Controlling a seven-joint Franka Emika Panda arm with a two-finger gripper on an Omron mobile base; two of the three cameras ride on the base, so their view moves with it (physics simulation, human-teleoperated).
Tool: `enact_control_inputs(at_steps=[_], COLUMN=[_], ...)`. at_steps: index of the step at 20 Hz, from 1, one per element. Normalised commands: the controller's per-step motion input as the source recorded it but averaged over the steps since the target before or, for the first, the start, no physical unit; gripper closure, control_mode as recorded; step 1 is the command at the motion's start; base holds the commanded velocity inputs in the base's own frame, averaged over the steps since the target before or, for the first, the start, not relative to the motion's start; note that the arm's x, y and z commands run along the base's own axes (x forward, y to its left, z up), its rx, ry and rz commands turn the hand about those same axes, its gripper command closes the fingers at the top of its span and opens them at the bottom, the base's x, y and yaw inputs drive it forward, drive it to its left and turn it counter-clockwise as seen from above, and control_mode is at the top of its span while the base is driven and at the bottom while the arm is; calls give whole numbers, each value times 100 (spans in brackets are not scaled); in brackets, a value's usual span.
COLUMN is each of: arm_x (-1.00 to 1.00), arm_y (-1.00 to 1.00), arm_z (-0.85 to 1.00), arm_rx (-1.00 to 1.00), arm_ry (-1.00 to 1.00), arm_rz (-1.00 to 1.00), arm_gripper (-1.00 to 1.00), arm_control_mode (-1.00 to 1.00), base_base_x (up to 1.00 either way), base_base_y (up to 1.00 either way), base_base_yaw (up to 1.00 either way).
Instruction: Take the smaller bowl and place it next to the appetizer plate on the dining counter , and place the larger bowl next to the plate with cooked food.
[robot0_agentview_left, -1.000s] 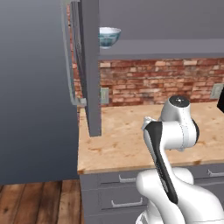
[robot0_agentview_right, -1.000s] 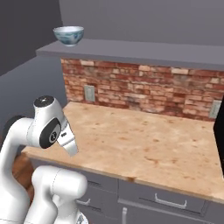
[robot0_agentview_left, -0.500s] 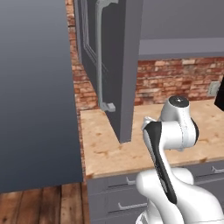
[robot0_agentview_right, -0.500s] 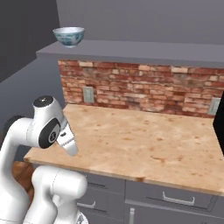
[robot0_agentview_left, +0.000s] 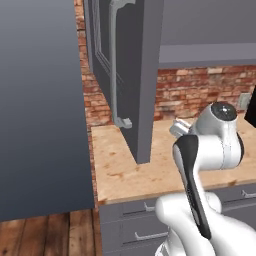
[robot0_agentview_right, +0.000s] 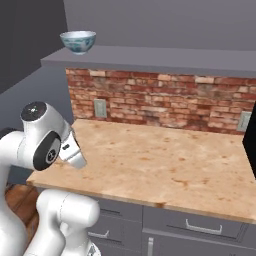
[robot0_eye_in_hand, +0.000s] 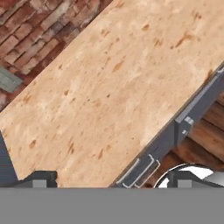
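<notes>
Kitchen corner, brick-backed. Logged a tall grey panel (robot0_agentview_left: 40, 100) at the far left of the left base view, then an open cabinet door (robot0_agentview_left: 137, 75) with a long handle (robot0_agentview_left: 115, 60) at centre, hanging over the wood counter (robot0_agentview_left: 125, 165).

In the right base view, found one patterned bowl (robot0_agentview_right: 78, 41) at upper left, up on a grey ledge (robot0_agentview_right: 165, 55) above the brick backsplash (robot0_agentview_right: 150, 95), well apart from the arm (robot0_agentview_right: 47, 142) at lower left. Couldn't tell whether smaller or larger, with no second bowl to compare.

Bowl noted upright on its foot, mouth up. Round, so no real long axis; symmetry axis vertical.

In the hand view, saw the gripper (robot0_eye_in_hand: 111, 179) at the bottom edge with jaws wide apart and nothing between them, looking down at bare counter top and drawer fronts (robot0_eye_in_hand: 140, 168).

Judged as the approach step: nothing fetched yet, neither bowl placed. Next move probably calls for lifting the hand high toward the upper left ledge, lining up over the rim and pinching one wall of the bowl. Would need care not to knock it off the ledge.
</notes>
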Motion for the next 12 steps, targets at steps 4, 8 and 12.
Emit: enact_control_inputs(at_steps=[4, 8, 12], arm_x=[-31, -27, 2], arm_y=[-26, -16, -2], arm_z=[100, 100, 100], arm_rx=[8, 10, 2], arm_ry=[-46, -30, -13], arm_rz=[8, 24, 26], arm_gripper=[-100, -100, -100], arm_control_mode=[-100, -100, -100], base_base_x=[0, 0, 0], base_base_y=[0, 0, 0], base_base_yaw=[0, 0, 0])
